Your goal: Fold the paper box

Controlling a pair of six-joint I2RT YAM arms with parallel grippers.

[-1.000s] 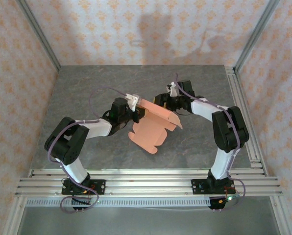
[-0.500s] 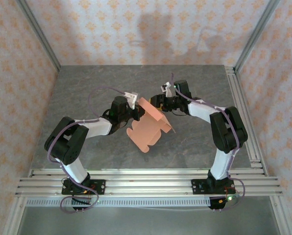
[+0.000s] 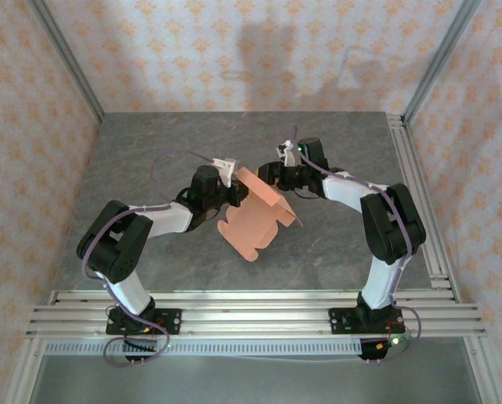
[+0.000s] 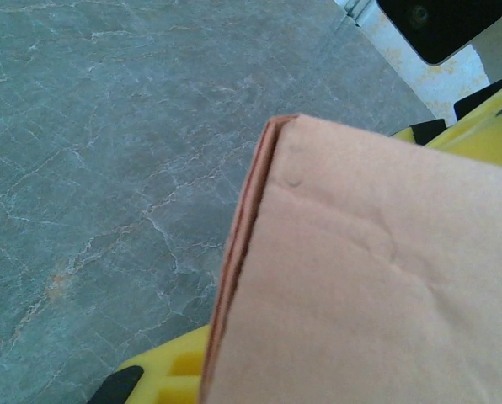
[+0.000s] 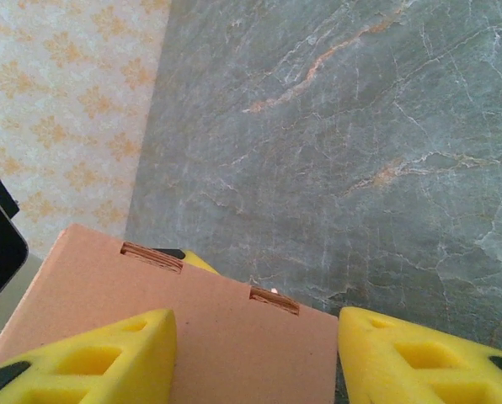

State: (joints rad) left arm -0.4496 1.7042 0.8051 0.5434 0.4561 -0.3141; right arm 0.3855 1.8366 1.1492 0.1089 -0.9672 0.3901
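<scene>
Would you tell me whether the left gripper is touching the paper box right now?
Touching. In the left wrist view the paper box lies directly against a yellow finger of the left gripper, whose jaws are shut on it.

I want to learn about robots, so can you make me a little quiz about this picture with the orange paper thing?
1. True or false: the left end effector is shut on the paper box.
2. Where is the paper box? A) inside a drawer B) between the two end effectors C) under a cup
3. Fill in: the fingers of the right end effector are coloured ____.
Key: 1 true; 2 B; 3 yellow.
</scene>
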